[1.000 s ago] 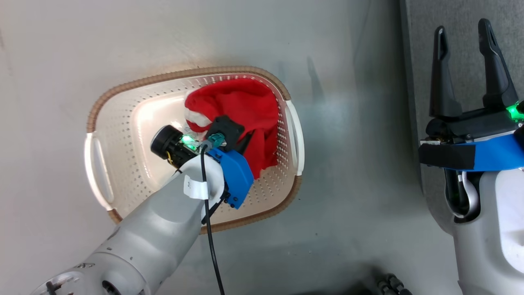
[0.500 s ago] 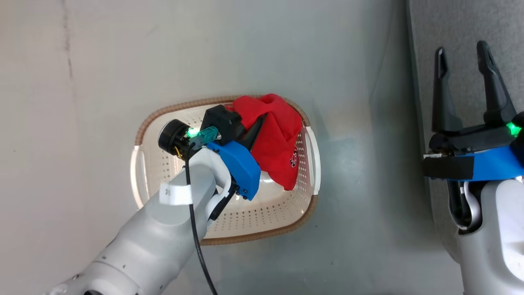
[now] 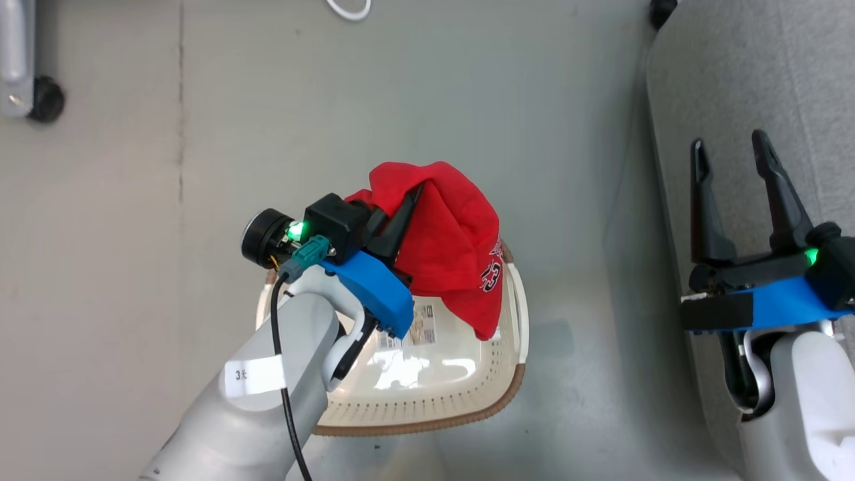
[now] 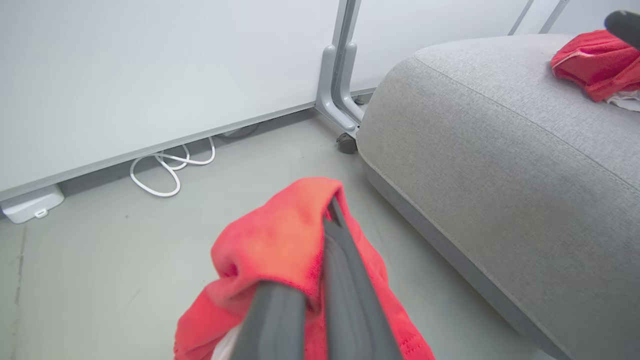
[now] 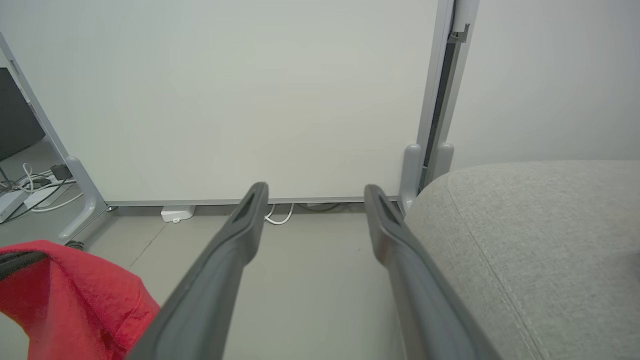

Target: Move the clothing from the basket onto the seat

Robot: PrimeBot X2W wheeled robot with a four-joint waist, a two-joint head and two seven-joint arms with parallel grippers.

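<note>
My left gripper [image 3: 414, 194] is shut on a red piece of clothing [image 3: 454, 247] with a dark printed mark, holding it up above the far right part of the basket [image 3: 514, 374]. The basket's floor shows its paper label [image 3: 417, 324]. In the left wrist view the fabric [image 4: 270, 245] drapes over my closed fingers [image 4: 345, 280]. A second red garment [image 4: 595, 62] with white trim lies on the grey seat [image 4: 500, 165]. My right gripper [image 3: 729, 140] stands open and empty over the seat's edge [image 3: 735, 80]; its wrist view shows the spread fingers [image 5: 220, 260].
A white partition panel on grey legs [image 4: 340, 75] stands behind, with a castor [image 3: 47, 100] at the far left. A white cable [image 4: 165, 170] and a small white box [image 4: 32, 202] lie on the floor along its base.
My left gripper has lifted the red garment up out of the basket, baring the basket's floor and label. The head camera has shifted. The right gripper stays open.
</note>
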